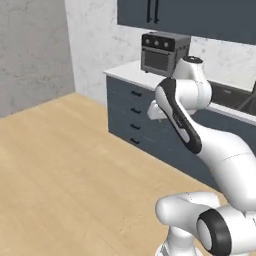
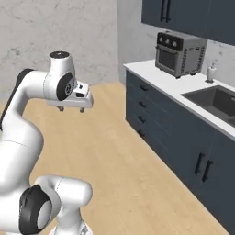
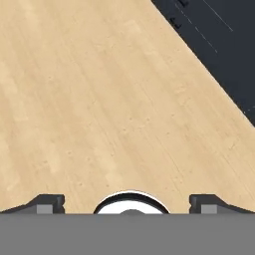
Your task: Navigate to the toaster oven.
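Beside the toaster oven (image 2: 179, 54), right base view reveals a soap bottle (image 2: 211, 73)

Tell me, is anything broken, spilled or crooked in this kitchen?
Nothing stands out. The toaster oven sits upright on the counter with its door shut, and the wooden floor below the open hand has no spill.

To my right I see a white-topped bench (image 2: 151, 73) over dark blue drawers (image 2: 151, 110), a sink (image 2: 215, 101) sunk in it, a small soap bottle (image 2: 211, 73) beside it, and wooden floor (image 2: 114, 151) below.
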Motion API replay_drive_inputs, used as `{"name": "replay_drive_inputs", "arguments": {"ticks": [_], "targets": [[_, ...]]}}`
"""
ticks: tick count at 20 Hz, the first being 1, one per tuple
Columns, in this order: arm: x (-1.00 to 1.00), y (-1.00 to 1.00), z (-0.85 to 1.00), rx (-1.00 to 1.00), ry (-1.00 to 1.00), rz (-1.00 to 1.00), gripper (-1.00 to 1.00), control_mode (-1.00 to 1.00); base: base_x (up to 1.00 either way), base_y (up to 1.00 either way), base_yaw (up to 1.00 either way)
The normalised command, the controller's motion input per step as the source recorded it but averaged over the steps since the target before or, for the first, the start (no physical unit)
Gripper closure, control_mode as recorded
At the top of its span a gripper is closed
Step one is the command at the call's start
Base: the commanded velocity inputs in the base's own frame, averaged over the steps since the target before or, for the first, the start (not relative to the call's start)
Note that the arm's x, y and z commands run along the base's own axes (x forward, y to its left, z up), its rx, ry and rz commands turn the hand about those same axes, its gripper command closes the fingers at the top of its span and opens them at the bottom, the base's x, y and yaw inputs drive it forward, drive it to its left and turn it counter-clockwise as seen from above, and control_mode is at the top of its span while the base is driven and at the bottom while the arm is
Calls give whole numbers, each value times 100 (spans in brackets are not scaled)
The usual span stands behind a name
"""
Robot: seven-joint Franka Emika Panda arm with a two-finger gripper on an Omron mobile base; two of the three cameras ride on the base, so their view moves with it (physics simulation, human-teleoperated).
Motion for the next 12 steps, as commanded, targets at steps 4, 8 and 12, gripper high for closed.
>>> {"name": "replay_drive_inputs", "arguments": {"ticks": [4,8,12], "targets": [[0,0,0,0,0,0,-100,100,59,2,-64],[0,0,0,0,0,0,-100,100,9,0,-87],[0,0,0,0,0,0,-100,100,23,18,-85]]}}
